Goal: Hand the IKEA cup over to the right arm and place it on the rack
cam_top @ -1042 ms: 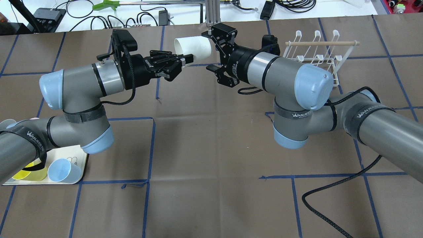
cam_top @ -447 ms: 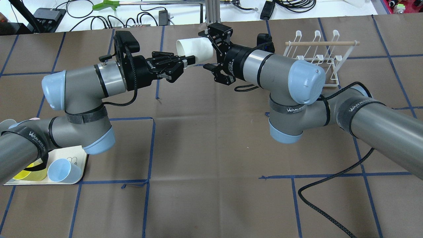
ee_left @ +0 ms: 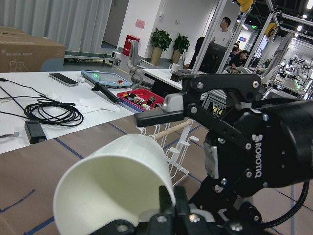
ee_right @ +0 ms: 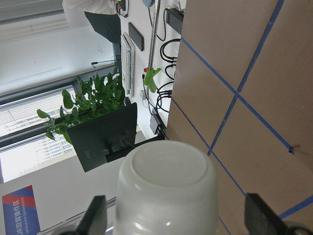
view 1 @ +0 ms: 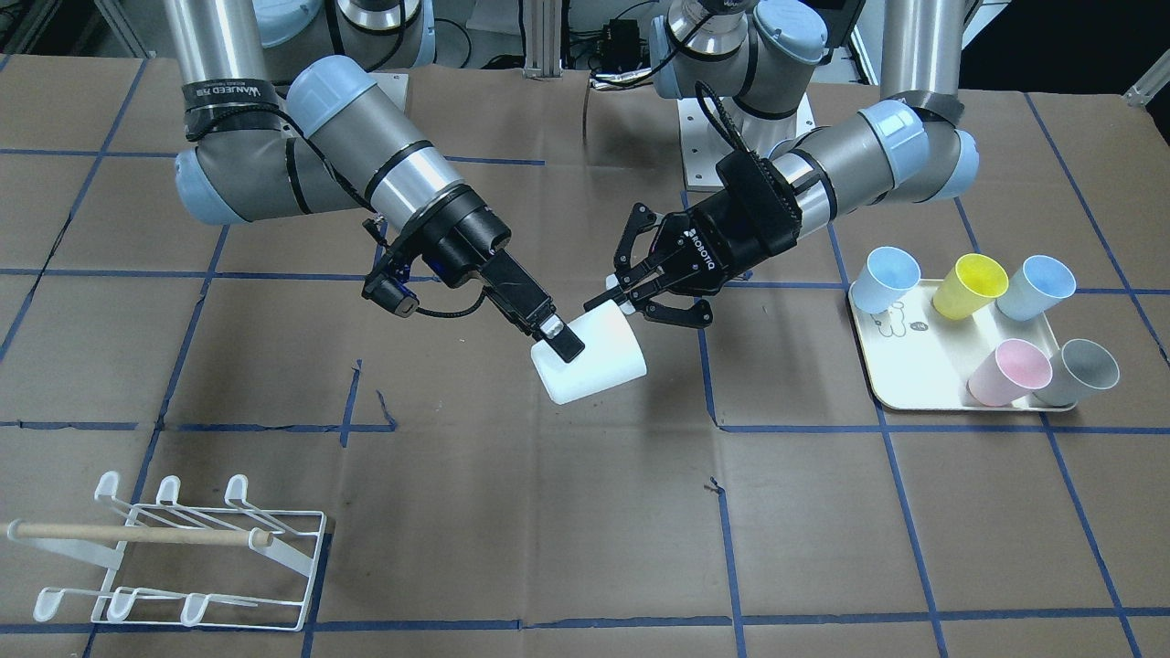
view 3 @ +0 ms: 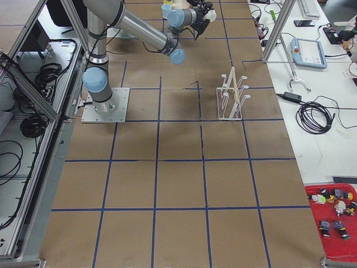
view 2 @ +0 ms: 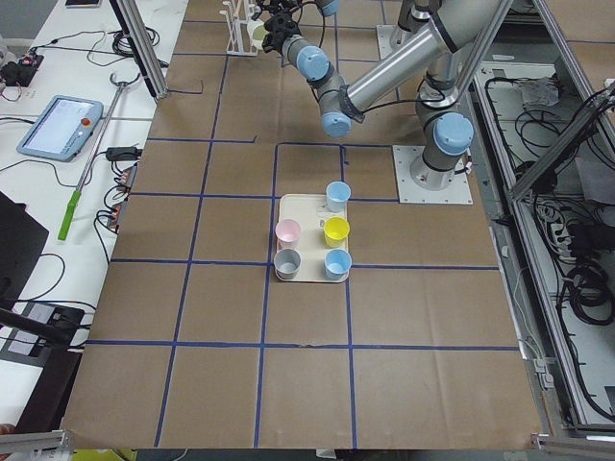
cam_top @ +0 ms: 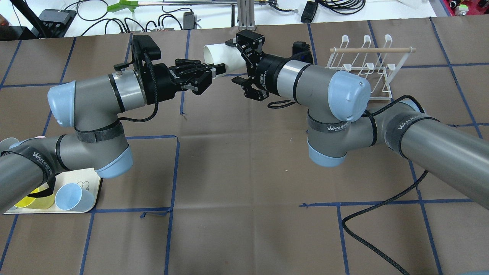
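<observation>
IKEA cup [view 1: 599, 366], white: held sideways above worktop [view 1: 548, 548], rim pinched by left tool [cam_top: 219, 69]; right tool [ee_right: 177, 218] spread wide astride its base. Rack [view 1: 183, 548] and tray [view 1: 882, 388] of five coloured cups [view 1: 973, 283] well apart, at opposite ends.

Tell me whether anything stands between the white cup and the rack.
The right hand does. It lies between the white cup and the rack. The left hand grips the cup's rim, and the right hand is open around its base.

White cup [ee_left: 117, 176], white rack [ee_left: 175, 128] behind.
</observation>
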Controlling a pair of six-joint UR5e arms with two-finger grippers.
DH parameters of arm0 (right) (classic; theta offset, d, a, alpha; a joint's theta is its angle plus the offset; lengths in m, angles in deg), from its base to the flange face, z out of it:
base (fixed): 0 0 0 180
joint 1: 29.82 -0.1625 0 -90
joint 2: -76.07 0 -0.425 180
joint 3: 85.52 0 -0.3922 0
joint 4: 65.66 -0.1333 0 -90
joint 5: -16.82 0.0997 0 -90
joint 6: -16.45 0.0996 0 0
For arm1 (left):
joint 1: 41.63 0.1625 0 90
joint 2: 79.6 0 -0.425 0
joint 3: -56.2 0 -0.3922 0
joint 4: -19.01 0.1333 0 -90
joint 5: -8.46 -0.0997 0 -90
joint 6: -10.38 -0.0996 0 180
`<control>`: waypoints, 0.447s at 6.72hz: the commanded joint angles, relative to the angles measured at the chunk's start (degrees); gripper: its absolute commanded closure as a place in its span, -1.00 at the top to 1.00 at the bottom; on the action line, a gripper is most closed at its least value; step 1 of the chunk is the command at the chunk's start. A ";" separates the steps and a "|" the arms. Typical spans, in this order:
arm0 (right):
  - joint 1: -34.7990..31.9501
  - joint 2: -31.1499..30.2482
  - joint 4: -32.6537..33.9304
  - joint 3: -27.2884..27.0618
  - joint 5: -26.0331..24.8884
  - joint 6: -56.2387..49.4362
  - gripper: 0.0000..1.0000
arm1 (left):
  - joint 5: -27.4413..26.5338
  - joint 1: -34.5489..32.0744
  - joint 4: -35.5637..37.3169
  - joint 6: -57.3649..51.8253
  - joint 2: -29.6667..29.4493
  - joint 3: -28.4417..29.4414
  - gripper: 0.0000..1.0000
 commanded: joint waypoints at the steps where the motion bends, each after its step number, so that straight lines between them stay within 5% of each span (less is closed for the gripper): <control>1: -0.47 0.71 -0.17 0.69 -0.24 0.02 0.98 | 0.00 -0.05 0.01 0.26 0.05 0.04 -0.94; 3: -0.47 0.71 -0.52 1.48 -0.33 -0.07 0.98 | -0.18 -0.05 0.01 1.30 0.23 0.13 -0.94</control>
